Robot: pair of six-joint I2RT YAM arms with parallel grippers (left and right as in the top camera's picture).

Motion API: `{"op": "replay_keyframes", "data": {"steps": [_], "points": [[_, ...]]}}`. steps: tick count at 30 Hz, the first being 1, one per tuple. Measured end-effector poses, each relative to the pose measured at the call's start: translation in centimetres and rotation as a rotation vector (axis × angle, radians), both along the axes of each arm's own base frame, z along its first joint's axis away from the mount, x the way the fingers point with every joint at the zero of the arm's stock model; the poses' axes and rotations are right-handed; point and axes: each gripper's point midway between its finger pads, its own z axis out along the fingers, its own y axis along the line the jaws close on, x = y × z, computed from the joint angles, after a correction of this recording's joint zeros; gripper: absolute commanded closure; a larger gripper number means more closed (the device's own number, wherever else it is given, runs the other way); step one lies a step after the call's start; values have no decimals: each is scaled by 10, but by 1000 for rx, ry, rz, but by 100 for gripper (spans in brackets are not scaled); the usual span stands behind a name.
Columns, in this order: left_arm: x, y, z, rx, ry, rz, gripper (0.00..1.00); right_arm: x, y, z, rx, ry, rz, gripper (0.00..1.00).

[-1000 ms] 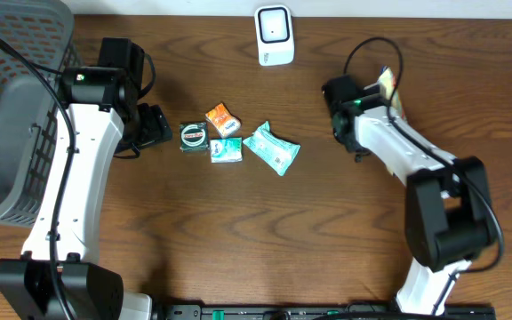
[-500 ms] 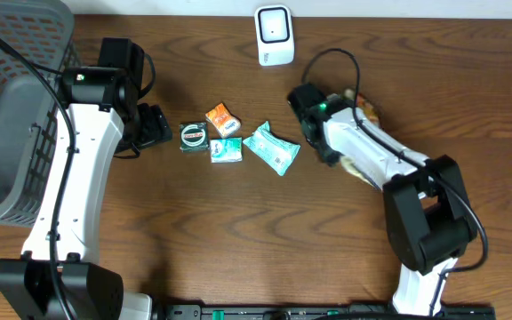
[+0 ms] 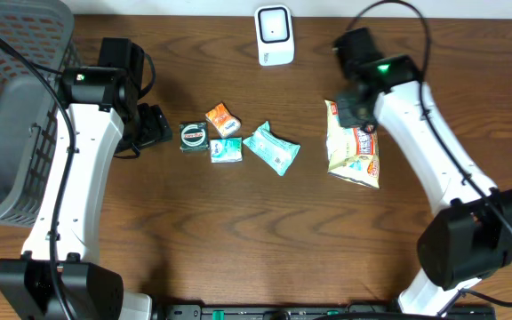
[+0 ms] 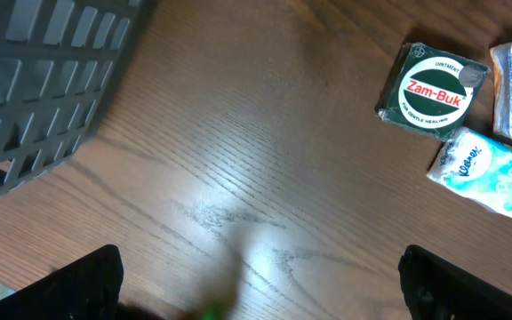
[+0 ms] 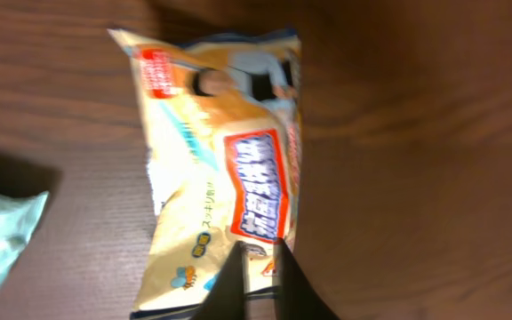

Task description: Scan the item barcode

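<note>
**Overhead view.** The scanner (image 3: 274, 36) stands at the far edge of the table (image 3: 238, 240); the snack bag (image 3: 354, 149) – the item to scan – lies flat on the wood, off to the scanner's right and nearer the front, not before its window. The right gripper (image 3: 351, 112) sits at the bag's far end. The left gripper (image 3: 156, 126) rests just beside a square tin (image 3: 194, 136), with the basket (image 3: 7, 98) behind it. An orange packet (image 3: 222, 118), a tissue pack (image 3: 226, 150) and a teal wipes pack (image 3: 272, 148) lie between the arms. Judged from this, the scan is not yet done; lifting the bag, finding its barcode and presenting it to the scanner are all left.

**Left wrist view.** The claw stands wide, one finger at each lower corner, with nothing between them; the tin reads "Zam-Buk"; the tissue pack reads "Kleenex"; the orange packet's print is too blurred to read.

**Right wrist view.** The claw is closed to a narrow point over the bag's end – whether it pinches the wrapper cannot be told. The bag shows a red panel with white Asian characters; no barcode is visible on this face.
</note>
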Motion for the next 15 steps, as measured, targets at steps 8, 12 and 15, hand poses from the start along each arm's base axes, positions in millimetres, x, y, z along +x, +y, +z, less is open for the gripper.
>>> {"op": "replay_keyframes", "data": {"steps": [8, 12, 15], "points": [[0, 0, 0, 0, 0, 0, 2, -24, -21, -57, 131, 129, -80, 98], [0, 0, 0, 0, 0, 0, 2, -42, -15, -95, 165, 171, -83, 99], [0, 0, 0, 0, 0, 0, 2, -61, -16, -119, 173, 215, -105, 99]]}}
